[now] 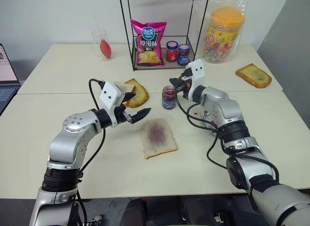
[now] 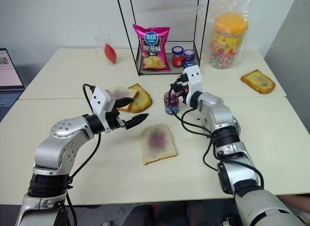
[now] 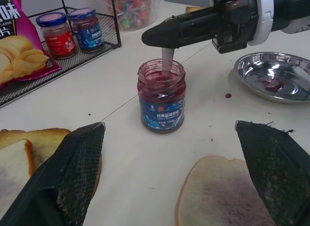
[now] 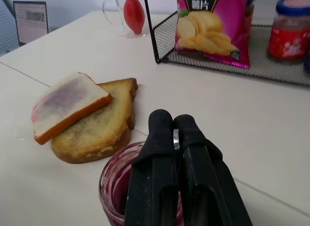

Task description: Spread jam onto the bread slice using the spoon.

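The small glass jar of dark red-purple jam (image 3: 161,97) with a blue label stands open on the table, just behind the bread slice (image 1: 157,137). That pale slice lies flat and has a purple smear in its middle. My right gripper (image 1: 176,85) hovers level over the jar's mouth, shut on the spoon (image 3: 167,61). The spoon's thin metal handle runs down into the jam, and its bowl is hidden inside the jar. My left gripper (image 1: 137,105) is open and holds nothing. It hangs above the table to the left of the bread slice, pointing toward the jar.
A white slice overlapping a toasted one (image 1: 135,92) lies left of the jar. A metal dish (image 3: 273,75) sits right of it. Behind stand a wire rack (image 1: 160,61) with a chips bag (image 1: 148,42) and two lidded jars (image 1: 177,52), and a candy tub (image 1: 224,34). Toast (image 1: 253,75) lies far right.
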Robot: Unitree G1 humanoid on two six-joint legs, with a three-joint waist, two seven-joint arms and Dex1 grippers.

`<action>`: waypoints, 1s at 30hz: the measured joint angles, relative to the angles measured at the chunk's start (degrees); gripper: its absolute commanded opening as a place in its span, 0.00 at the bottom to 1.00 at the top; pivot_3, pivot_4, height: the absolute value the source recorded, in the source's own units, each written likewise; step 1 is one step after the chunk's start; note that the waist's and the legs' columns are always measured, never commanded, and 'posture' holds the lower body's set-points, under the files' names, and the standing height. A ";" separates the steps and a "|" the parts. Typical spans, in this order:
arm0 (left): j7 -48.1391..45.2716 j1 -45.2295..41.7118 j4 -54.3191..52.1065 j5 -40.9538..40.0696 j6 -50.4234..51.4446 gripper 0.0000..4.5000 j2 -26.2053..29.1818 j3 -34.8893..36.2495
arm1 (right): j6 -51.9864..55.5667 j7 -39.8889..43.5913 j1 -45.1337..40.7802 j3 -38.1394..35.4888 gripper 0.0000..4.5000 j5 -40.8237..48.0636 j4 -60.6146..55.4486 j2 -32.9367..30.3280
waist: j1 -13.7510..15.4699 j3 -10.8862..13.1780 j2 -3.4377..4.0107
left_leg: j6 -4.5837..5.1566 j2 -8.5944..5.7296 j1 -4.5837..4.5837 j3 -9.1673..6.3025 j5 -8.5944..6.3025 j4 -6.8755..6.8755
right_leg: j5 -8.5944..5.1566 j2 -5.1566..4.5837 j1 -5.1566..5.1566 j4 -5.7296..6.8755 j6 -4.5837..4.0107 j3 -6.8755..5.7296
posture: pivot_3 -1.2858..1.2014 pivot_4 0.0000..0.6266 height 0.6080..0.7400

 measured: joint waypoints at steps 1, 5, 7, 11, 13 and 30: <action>0.00 -0.01 0.01 0.00 -0.05 1.00 0.00 0.00 | 1.36 -0.24 -0.07 -0.73 0.00 0.62 -0.04 0.28 | 0.01 0.00 0.00 | 0.00 -0.01 0.00 0.01 0.00 0.00 | 0.00 0.00 0.00 0.00 0.00 0.00 | 0.52 0.24 1.00; 0.00 -0.11 0.15 0.01 -0.53 1.00 0.00 -0.04 | 6.09 -2.31 -0.93 -3.34 0.00 2.58 -0.13 0.86 | 0.02 0.00 0.00 | 0.00 -0.01 -0.01 0.01 0.00 0.00 | 0.00 0.00 0.00 -0.01 0.00 0.00 | 0.52 0.24 1.00; 0.01 -0.11 0.15 0.03 -0.72 1.00 -0.01 -0.06 | 8.12 -3.56 -1.10 -5.01 0.00 3.96 -0.35 1.29 | 0.02 0.00 0.00 | 0.00 -0.01 -0.02 0.01 0.00 -0.02 | 0.00 0.00 -0.01 -0.02 0.00 0.00 | 0.52 0.24 1.00; 0.03 -0.11 0.18 0.06 -0.86 1.00 -0.43 -1.06 | 14.18 -7.70 -2.61 -9.48 0.00 7.00 -0.46 2.21 | 0.03 0.00 0.00 | 0.00 -0.01 -0.08 0.02 0.00 -0.03 | 0.00 0.00 -0.06 -0.04 0.00 0.00 | 0.52 0.24 1.00; 0.04 -0.12 0.19 0.06 -0.94 1.00 -0.53 -1.06 | 14.98 -8.38 -2.92 -10.14 0.00 7.59 -0.56 2.17 | 0.03 0.00 0.00 | 0.00 -0.01 -0.10 0.01 0.00 -0.03 | 0.00 0.00 -0.06 -0.05 0.00 -0.01 | 0.52 0.24 1.00; -0.27 -1.38 2.61 0.37 -2.83 1.00 -0.75 -1.19 | 23.82 -16.13 -6.44 -18.96 0.00 15.14 -3.53 1.85 | 0.03 0.00 0.00 | 0.01 -0.02 -0.24 0.01 -0.01 -0.04 | 0.00 0.00 -0.18 -0.08 0.01 -0.02 | 0.52 0.24 1.00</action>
